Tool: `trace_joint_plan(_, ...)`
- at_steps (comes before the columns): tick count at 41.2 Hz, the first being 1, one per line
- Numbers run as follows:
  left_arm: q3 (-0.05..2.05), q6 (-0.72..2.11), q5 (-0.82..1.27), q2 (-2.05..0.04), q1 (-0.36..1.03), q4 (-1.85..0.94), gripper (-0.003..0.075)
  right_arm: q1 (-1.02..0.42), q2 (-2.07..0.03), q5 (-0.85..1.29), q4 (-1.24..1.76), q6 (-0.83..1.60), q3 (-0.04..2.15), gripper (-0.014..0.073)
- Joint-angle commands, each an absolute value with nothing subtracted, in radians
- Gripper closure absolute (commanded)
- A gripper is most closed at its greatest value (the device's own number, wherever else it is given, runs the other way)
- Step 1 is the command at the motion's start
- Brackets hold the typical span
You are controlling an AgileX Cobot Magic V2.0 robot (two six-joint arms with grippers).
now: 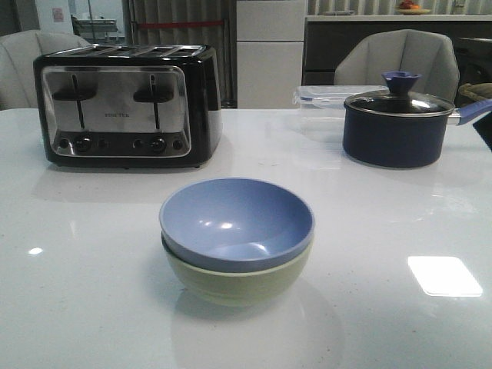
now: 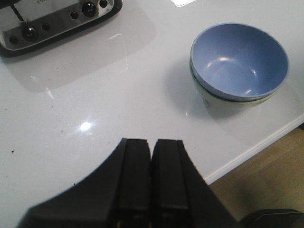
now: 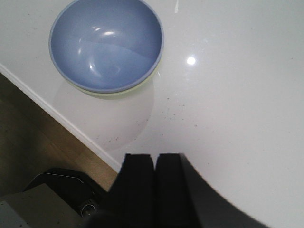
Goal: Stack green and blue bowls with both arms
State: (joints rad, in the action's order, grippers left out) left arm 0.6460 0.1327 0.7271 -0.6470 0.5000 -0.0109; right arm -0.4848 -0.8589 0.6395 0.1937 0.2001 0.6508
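The periwinkle blue bowl (image 1: 237, 219) sits nested inside the pale sage green bowl (image 1: 238, 283) on the white table, near its front edge. The stack also shows in the left wrist view, the blue bowl (image 2: 240, 61) over the green bowl (image 2: 223, 102), and in the right wrist view, the blue bowl (image 3: 107, 42) over a sliver of the green bowl (image 3: 118, 92). My left gripper (image 2: 151, 142) is shut and empty, apart from the bowls. My right gripper (image 3: 155, 156) is shut and empty, also apart from them. Neither arm shows in the front view.
A black and chrome toaster (image 1: 127, 104) stands at the back left. A dark navy lidded pot (image 1: 396, 123) stands at the back right, a clear plastic box (image 1: 323, 96) behind it. The table's front edge (image 3: 61, 118) is close to the bowls.
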Motion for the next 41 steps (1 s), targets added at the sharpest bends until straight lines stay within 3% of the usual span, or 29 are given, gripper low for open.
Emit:
trace_joint_plan(1,0.644,0.123,0.627,-0.600,0.476,-0.020,0.0627,-0.480,-0.853,0.581,0.194,0.198,0.679,0.0538)
trace_joint_plan(21,0.120,0.126,0.052,-0.116,0.126,-0.079,0.0627,-0.480,-0.853,0.581,0.194,0.198,0.679,0.0538)
trace_joint_plan(31,0.028,0.126,0.010,0.027,0.074,-0.107,0.0627,-0.480,-0.853,0.581,0.194,0.198,0.679,0.0538)
trace_joint_plan(41,-0.008,0.126,-0.029,0.025,0.072,-0.107,0.0627,-0.480,-0.854,0.584,0.194,0.198,0.679,0.0538)
